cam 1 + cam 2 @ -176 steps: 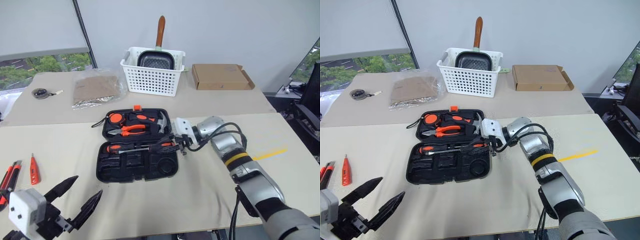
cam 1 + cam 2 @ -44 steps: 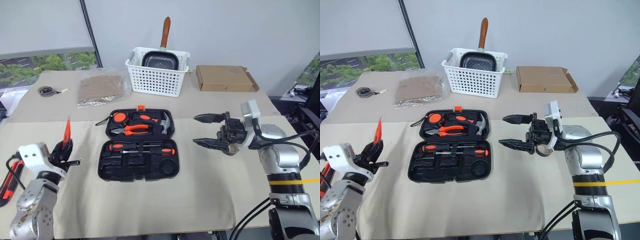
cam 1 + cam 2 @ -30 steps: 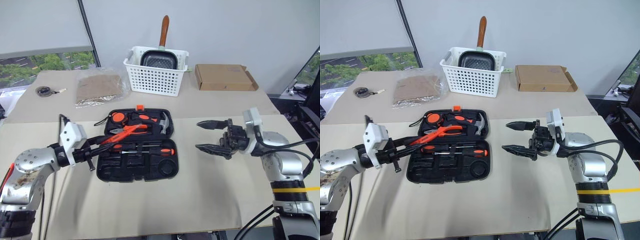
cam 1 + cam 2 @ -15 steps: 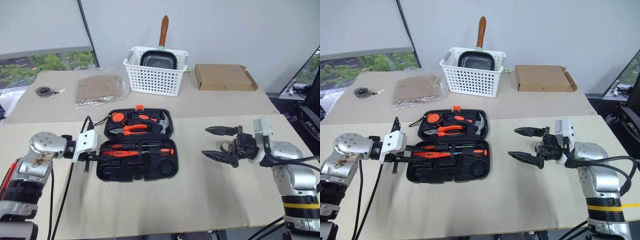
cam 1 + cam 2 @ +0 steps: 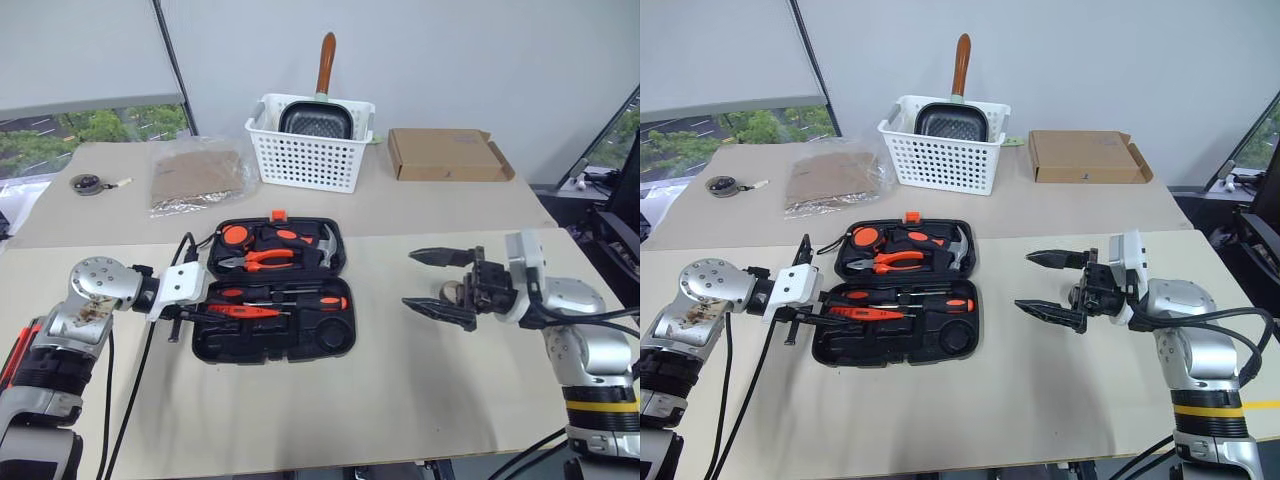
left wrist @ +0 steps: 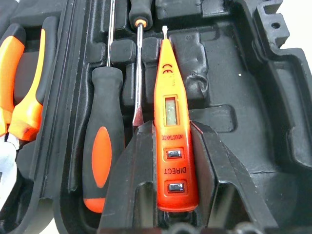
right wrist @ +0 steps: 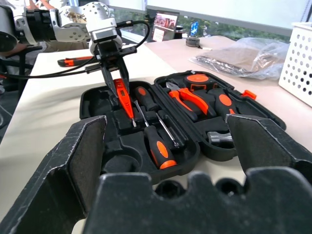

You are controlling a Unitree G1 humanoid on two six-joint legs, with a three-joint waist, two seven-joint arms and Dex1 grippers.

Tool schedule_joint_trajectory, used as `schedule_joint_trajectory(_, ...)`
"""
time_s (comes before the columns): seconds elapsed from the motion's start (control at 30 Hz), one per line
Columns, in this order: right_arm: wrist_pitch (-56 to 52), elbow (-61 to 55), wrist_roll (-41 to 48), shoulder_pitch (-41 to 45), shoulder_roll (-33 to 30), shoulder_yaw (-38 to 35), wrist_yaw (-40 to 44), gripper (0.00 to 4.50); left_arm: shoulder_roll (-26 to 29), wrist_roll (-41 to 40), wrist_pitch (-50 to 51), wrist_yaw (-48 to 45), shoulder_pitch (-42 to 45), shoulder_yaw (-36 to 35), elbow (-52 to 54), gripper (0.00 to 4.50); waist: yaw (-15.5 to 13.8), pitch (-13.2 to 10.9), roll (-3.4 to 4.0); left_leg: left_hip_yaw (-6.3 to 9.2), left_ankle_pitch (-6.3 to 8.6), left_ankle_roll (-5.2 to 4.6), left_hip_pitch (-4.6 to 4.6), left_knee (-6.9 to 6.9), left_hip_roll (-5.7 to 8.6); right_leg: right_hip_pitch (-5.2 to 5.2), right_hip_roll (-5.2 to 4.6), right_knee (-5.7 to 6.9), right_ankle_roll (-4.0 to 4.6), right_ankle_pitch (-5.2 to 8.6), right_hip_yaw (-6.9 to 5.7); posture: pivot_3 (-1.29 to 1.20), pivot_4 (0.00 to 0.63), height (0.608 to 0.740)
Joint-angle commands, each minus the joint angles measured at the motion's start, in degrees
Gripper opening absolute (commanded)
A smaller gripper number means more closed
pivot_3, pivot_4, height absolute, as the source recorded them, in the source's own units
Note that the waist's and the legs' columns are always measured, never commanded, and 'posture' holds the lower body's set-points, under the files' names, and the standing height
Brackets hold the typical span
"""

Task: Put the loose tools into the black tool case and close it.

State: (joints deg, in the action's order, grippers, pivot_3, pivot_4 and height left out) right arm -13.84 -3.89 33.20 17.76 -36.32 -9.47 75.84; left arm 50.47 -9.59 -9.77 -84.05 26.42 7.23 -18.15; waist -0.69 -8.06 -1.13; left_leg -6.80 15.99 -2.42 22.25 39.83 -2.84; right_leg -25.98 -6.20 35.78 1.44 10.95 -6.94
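Holding the orange tester screwdriver clenched in its jaws over the open black tool case, the left gripper risks dropping it crookedly across its recess. Right gripper hangs released beside the case.

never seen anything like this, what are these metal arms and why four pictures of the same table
It is a two-armed robot. Two pictures come from cameras in its head, looking down over a table; the other two come from a camera on each wrist, looking along that gripper's black fingers.

On the table lies an open black tool case, already holding two screwdrivers, pliers and a hammer. The left gripper is shut on a small orange tester screwdriver, held over the case. The right gripper hangs open beside the case, holding nothing.

Behind stand a white basket with a pan, a cardboard box and a plastic bag.
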Motion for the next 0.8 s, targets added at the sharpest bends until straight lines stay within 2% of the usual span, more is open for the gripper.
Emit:
schedule_joint_trajectory(0.03,1.55,-0.18,0.36,1.43,-1.37,0.06,1.41,4.50,1.26,4.45,-1.33,0.53,-1.37,2.22,-1.65,0.53,0.01,0.01,0.01,0.00,0.00,0.00,-0.01,0.00,0.00,0.02,0.00,0.00,0.00,0.00,0.01,0.00,0.150,0.700)
schedule_joint_trajectory(0.27,2.56,0.09,-0.86,1.32,-2.69,1.62,3.38,4.50,1.43,8.18,-3.88,2.44,-1.54,4.54,-4.34,0.53,0.07,0.02,0.02,-0.02,0.00,0.00,-0.27,0.01,-0.03,0.22,0.00,0.04,0.00,0.00,0.02,0.00,0.150,0.700)
schedule_joint_trajectory(0.57,3.10,-0.02,-0.87,1.90,-2.33,2.37,3.17,4.50,1.84,10.71,-3.30,4.11,-1.25,6.16,-4.41,0.53,0.04,0.08,0.15,0.02,0.01,0.01,-0.80,-0.02,-0.05,0.69,-0.02,0.06,0.01,0.03,0.03,0.00,0.150,0.700)
schedule_joint_trajectory(0.8,3.76,0.21,-0.89,1.93,-2.18,3.00,3.01,4.50,2.93,11.86,-2.56,4.86,-1.65,6.87,-3.46,0.53,0.09,0.09,0.21,0.03,0.01,0.02,-0.88,-0.04,-0.08,0.73,-0.02,0.07,0.04,0.05,0.04,0.00,0.150,0.700)
